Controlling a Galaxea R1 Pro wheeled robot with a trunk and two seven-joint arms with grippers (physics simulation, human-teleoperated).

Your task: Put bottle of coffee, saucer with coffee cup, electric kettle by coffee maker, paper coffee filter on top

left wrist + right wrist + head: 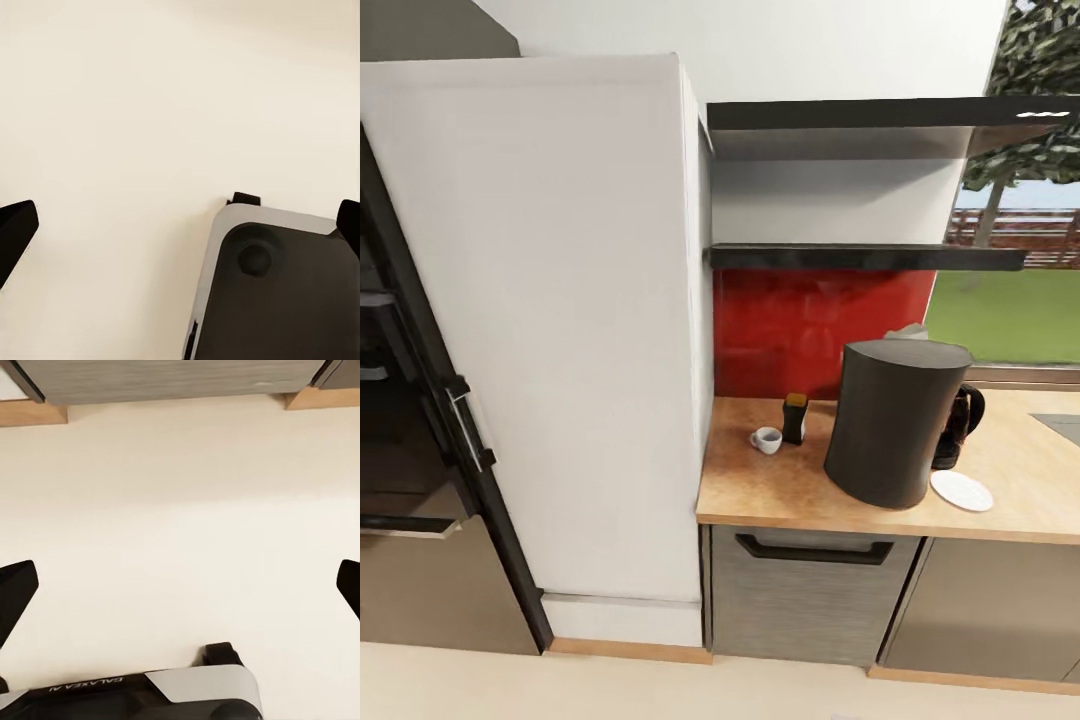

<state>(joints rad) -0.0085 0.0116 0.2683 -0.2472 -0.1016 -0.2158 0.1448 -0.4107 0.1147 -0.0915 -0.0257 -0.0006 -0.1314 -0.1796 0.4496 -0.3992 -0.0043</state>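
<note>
Centre of the head view, the cup (766, 438) stands on the countertop (780, 490) left of the bottle (795, 417), maker (895, 420), saucer (961, 490). Both grippers (180, 225) (180, 589) gape wide, empty, over floor (180, 495); which is nearer, I cannot tell.

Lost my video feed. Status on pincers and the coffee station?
Both pincers open, empty, over floor. Coffee cup on countertop, apart from saucer. Bottle of coffee beside coffee maker. Nothing in the way.

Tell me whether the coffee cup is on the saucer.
No. The coffee cup sits on the countertop, left of the coffee maker; the saucer lies right, bare.
</note>
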